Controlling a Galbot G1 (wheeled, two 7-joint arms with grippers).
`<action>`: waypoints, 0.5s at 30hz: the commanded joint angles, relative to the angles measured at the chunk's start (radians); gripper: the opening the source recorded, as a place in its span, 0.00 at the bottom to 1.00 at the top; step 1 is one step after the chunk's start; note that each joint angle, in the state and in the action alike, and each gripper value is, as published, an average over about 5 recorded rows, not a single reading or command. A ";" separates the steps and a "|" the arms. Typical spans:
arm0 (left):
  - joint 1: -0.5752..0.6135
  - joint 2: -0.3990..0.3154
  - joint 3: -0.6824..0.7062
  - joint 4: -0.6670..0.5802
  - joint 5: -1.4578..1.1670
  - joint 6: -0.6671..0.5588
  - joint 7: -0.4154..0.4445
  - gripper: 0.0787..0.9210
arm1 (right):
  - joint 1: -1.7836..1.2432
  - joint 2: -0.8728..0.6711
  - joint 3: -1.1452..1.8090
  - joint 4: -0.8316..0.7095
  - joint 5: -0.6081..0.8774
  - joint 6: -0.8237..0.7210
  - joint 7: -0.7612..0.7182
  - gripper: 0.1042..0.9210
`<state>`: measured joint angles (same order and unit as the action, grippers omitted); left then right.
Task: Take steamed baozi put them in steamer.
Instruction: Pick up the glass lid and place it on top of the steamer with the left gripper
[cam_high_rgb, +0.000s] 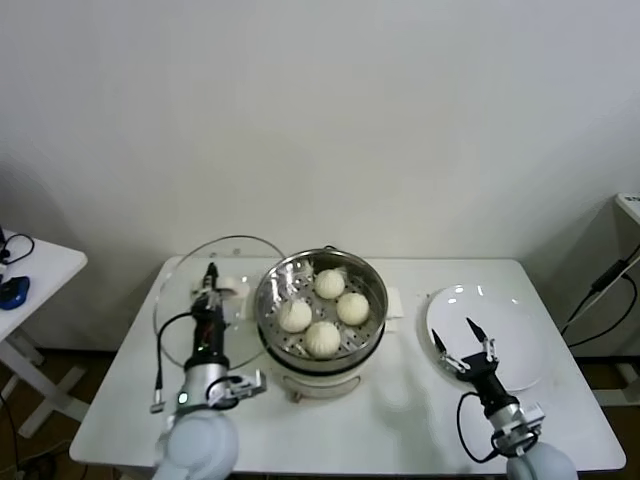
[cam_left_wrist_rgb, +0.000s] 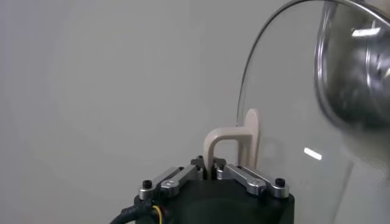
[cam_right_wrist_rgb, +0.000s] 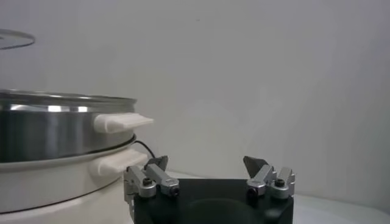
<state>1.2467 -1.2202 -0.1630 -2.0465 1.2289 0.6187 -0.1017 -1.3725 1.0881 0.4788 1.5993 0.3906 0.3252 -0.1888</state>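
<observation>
Four cream-white baozi (cam_high_rgb: 322, 337) lie on the perforated tray inside the shiny steel steamer (cam_high_rgb: 270, 285) at the table's middle. My left gripper (cam_high_rgb: 211, 285) is shut on the cream handle (cam_left_wrist_rgb: 234, 137) of the round glass lid (cam_high_rgb: 180, 300), which it holds tilted just left of the steamer. My right gripper (cam_high_rgb: 463, 337) is open and empty over the white plate (cam_high_rgb: 520, 345) on the right. In the right wrist view the gripper (cam_right_wrist_rgb: 207, 163) is open beside the steamer's wall (cam_right_wrist_rgb: 49, 131) and its white side handle (cam_right_wrist_rgb: 119, 122).
The steamer stands on a white base (cam_high_rgb: 330, 385) with side handles. A white side table (cam_high_rgb: 40, 275) with a blue object stands at the far left. Black cables hang at the right edge near a white unit (cam_high_rgb: 628, 205).
</observation>
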 joint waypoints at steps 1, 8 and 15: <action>-0.293 0.037 0.331 0.087 -0.014 0.167 0.080 0.09 | 0.006 0.011 -0.003 -0.003 -0.020 -0.004 0.002 0.88; -0.357 0.006 0.399 0.131 0.021 0.167 0.142 0.09 | 0.017 0.004 -0.006 -0.011 -0.020 -0.008 0.006 0.88; -0.368 -0.062 0.424 0.206 0.041 0.167 0.168 0.09 | 0.019 -0.012 0.007 -0.025 -0.017 -0.003 0.005 0.88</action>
<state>0.9723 -1.2290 0.1498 -1.9308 1.2530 0.7369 0.0118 -1.3556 1.0822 0.4816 1.5811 0.3760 0.3202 -0.1843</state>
